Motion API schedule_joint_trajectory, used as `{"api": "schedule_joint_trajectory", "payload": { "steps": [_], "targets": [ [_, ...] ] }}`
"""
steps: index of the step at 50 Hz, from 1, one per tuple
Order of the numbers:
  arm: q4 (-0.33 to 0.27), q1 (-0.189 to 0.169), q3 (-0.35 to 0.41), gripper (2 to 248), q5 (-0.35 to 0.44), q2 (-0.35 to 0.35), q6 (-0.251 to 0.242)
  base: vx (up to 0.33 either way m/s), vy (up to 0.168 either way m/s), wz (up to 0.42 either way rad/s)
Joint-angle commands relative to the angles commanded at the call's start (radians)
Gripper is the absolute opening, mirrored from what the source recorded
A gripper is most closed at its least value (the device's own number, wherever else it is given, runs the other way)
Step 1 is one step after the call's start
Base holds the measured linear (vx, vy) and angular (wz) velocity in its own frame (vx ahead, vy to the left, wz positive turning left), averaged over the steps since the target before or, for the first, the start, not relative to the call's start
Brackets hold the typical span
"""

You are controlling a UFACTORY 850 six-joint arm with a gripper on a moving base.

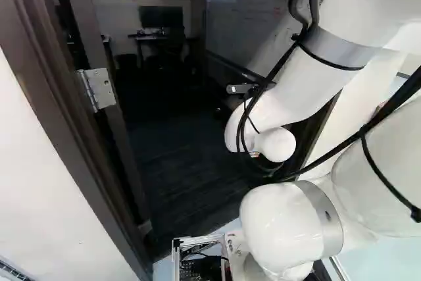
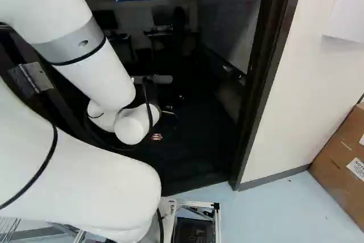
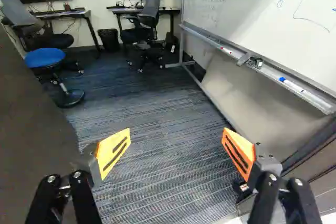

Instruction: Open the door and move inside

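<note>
The gripper (image 3: 176, 153) has its fingers (image 3: 110, 153) wide apart, nothing between them, and the door (image 3: 34, 124) is swung inward beside one. My worry: if the base (image 2: 217, 223) rolls in off-centre, the arm (image 1: 283, 218) might clip the frame (image 2: 267, 78), or that finger snag the door.

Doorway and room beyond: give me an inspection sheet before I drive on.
Surface: pale floor this side, dark carpet inside.
Job's things: door open; arm reaches through the doorway, base outside.
Clutter: stool and chair inside; box by the wall at the right of the right base view.
Gripper: open, nothing between its fingers.
Cables: black cables strapped along the arm, looping near its wrist.
Surroundings: whiteboard along one side, desks at the back.
</note>
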Motion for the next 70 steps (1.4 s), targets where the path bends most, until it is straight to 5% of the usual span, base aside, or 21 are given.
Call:
{"api": "schedule_joint_trajectory", "payload": {
  "steps": [28, 70],
  "targets": [
    [0.000, 0.000, 0.000, 247, 0.000, 0.000, 0.000, 0.043, 0.001, -0.003],
    [0.000, 0.000, 0.000, 247, 0.000, 0.000, 0.000, 0.188, 0.004, -0.014]
  ]
}}
